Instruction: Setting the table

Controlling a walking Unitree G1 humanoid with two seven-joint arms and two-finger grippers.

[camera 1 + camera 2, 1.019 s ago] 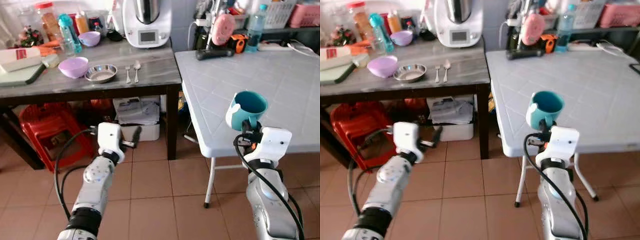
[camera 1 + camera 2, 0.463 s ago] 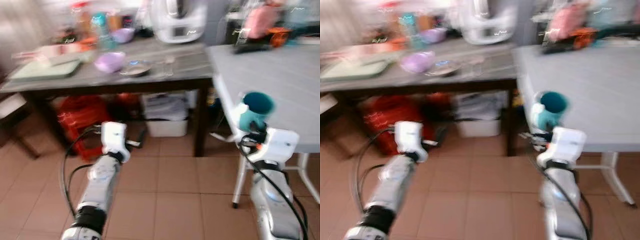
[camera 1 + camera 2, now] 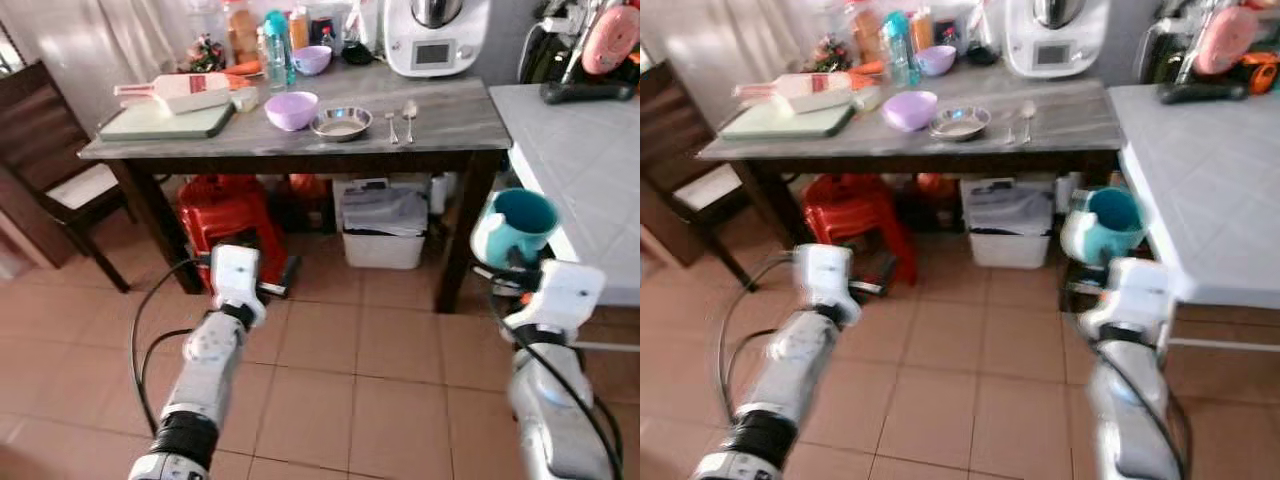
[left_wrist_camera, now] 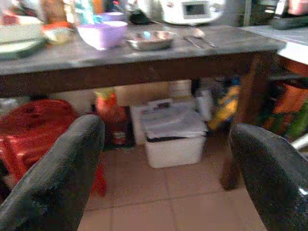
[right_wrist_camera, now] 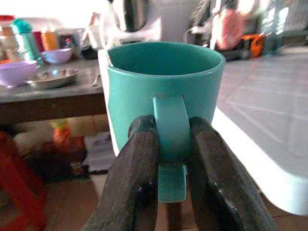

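Note:
My right gripper [image 5: 172, 144] is shut on the handle of a teal mug [image 3: 514, 226], held upright in the air beside the corner of the white table [image 3: 590, 160]. The mug [image 5: 163, 96] looks empty inside. On the grey wooden side table [image 3: 440, 110] stand a lilac bowl [image 3: 291, 109], a steel dish [image 3: 341, 123], and a fork and spoon [image 3: 400, 112]. My left gripper [image 4: 168, 159] is open, held at about table height in front of that side table, with nothing between its fingers.
A white kitchen machine [image 3: 436, 35], bottles [image 3: 275, 40] and a cutting board [image 3: 165, 118] crowd the back and left of the side table. Under it sit a red stool [image 3: 228, 215] and a white bin [image 3: 383, 222]. A dark wooden chair [image 3: 55, 170] stands at the left.
The camera has swung left and back, so the side table now sits in the middle and the chair has come into view. Both arms keep their pose; the mug stays in the right gripper.

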